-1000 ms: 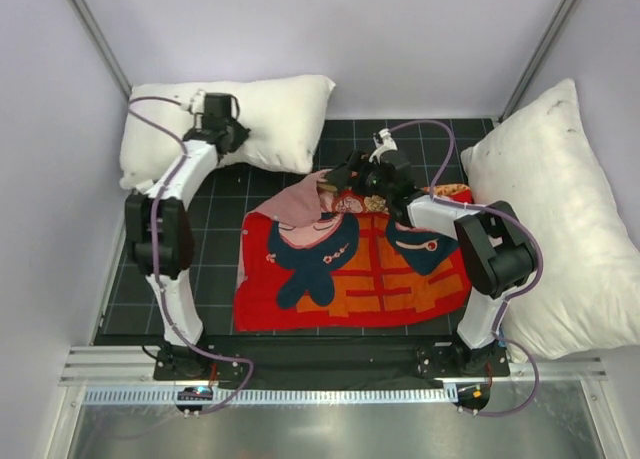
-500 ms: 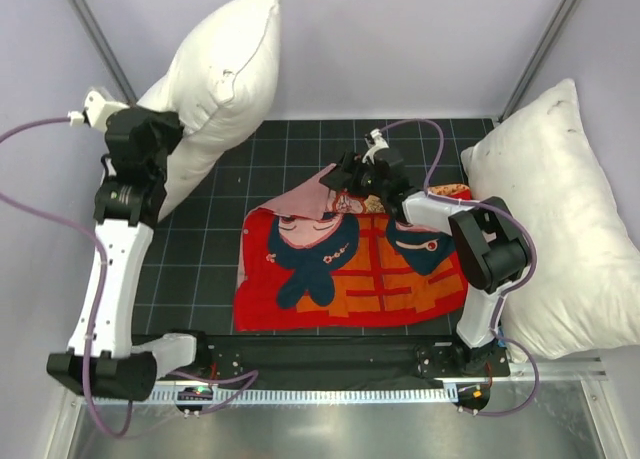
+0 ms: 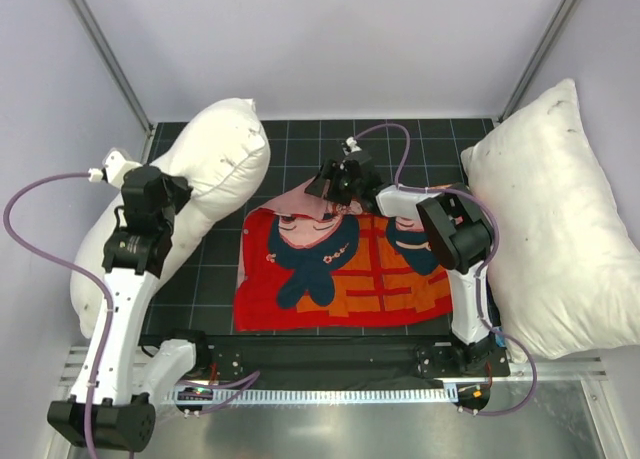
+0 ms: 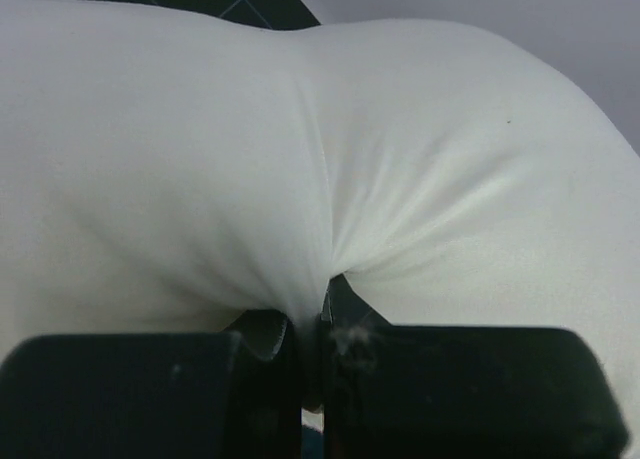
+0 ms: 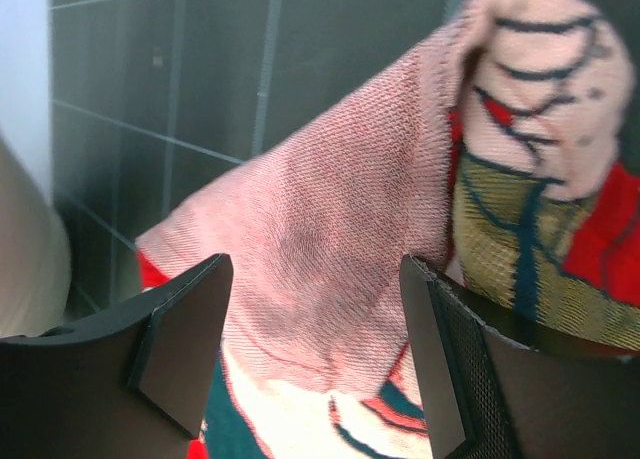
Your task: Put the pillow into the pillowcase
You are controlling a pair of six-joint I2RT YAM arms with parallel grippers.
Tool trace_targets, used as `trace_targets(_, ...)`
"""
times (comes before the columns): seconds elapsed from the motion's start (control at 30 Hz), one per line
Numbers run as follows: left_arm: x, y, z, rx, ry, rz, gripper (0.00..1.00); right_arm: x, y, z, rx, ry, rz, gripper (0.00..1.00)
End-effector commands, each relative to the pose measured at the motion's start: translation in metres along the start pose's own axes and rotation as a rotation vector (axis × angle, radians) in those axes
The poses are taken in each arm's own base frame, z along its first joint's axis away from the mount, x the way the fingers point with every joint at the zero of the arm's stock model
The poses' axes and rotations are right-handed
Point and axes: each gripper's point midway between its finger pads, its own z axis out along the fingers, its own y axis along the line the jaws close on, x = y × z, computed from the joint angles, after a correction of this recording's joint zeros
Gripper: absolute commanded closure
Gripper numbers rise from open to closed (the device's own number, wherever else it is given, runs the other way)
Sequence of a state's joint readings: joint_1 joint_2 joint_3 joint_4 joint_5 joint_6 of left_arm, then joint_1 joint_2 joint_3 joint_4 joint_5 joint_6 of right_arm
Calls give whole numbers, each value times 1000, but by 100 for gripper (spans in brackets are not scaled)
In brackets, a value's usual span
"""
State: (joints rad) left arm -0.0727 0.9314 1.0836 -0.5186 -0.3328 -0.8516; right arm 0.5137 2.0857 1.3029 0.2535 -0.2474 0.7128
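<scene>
The plump white rectangular pillow (image 3: 205,189) is on the left side of the black gridded bench (image 3: 300,144). It runs slantwise from the far middle toward the near left, where its lower end hangs past the bench's left edge. The left fingers (image 4: 150,389) are pressed together on a pinch of its white cover, and the cloth gathers into tight creases running up from the grip.

The bright red fabric pillowcase (image 3: 350,274), printed with cartoon children in orange and dark blue, lies flat and printed side up in the middle of the bench, between the two arm bases. At its far left edge a flap (image 5: 330,229) is folded over, showing the faded pink reverse. The right fingers (image 5: 185,339) are spread apart directly over this flap, one on each side of it in the wrist view; I cannot tell whether they touch the cloth. The pillow's far end sits just beside that same corner.

A larger white pillow with dark specks (image 3: 560,219) leans against the right wall, beside the pillowcase's right edge.
</scene>
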Motion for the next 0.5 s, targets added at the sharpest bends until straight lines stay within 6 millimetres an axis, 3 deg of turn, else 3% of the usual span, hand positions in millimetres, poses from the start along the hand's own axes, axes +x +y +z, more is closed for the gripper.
trace_targets(0.0,-25,5,-11,32,-144,-48,100,-26,11,-2,11,-66,14,25)
trace_targets(0.1,-22,16,-16,27,-159,-72,100,-26,8,-5,34,-74,10,25)
trace_targets(0.23,-3,35,-8,-13,-112,-86,100,-29,2,-20,84,-97,-5,25)
trace_targets(0.33,6,40,-2,1,-46,-111,100,-18,-13,-30,137,-85,-5,25)
trace_targets(0.47,8,35,-4,39,-13,-100,100,-12,-10,-25,104,-66,0,25)
